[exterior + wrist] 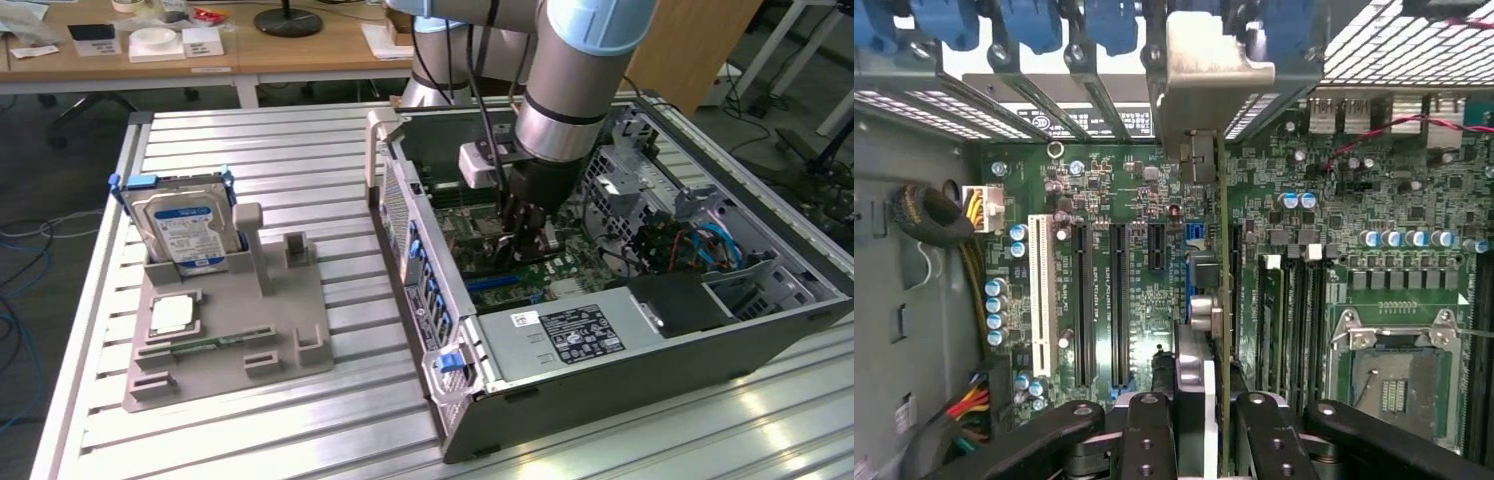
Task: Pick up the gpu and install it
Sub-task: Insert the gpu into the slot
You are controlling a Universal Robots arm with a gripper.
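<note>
On the slatted table (267, 150) lay an open computer case (641, 350), its motherboard (1124, 260) exposed. Within it the gpu (1222, 240) stood edge-on over the expansion slots, bracket toward the rear wall; seating could not be confirmed. The claw (1206, 430) was closed narrowly upon the card's upper edge, directly above it. Judged light, stiff and fragile; best gripped across the bare board edges, clear of fan and contacts.
</note>
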